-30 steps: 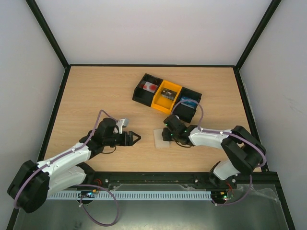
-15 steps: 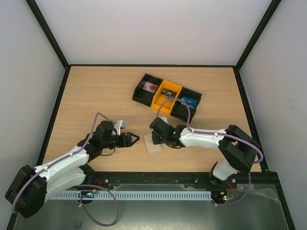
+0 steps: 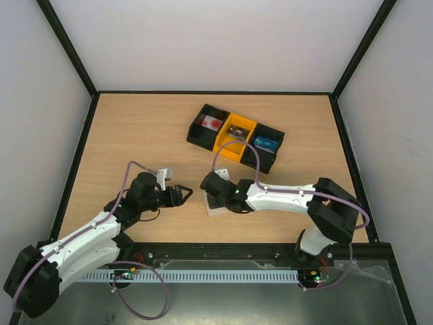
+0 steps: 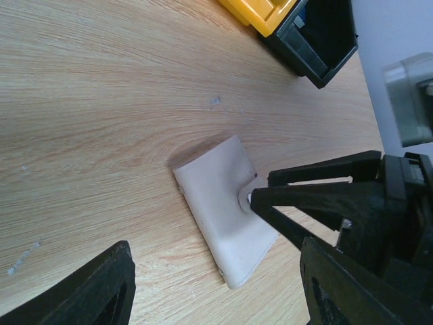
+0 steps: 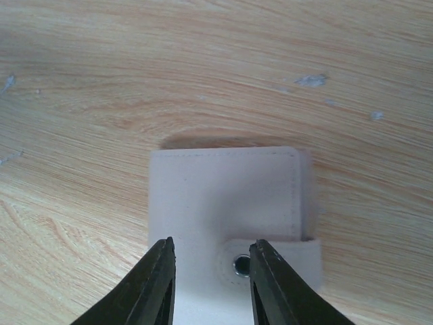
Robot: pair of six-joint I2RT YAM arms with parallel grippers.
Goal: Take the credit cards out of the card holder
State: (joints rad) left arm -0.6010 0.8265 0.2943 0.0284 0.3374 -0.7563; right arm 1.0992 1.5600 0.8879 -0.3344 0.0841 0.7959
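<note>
The card holder is a flat pale sleeve lying on the wooden table, folded shut by a strap with a metal snap. The credit cards are hidden. My right gripper points down onto the holder. Its jaws are narrowly open, one finger on each side of the strap's snap end. In the left wrist view its fingertips meet the strap on the holder. My left gripper hovers just left of the holder, open and holding nothing.
A black-and-yellow three-compartment tray stands behind the holder, with small items in its compartments. Its near corner shows at the top of the left wrist view. Black frame rails border the table.
The right gripper has slid left and a little nearer with the holder under it, and its jaws have narrowed. The left arm has drawn back slightly, with its gripper still open.
</note>
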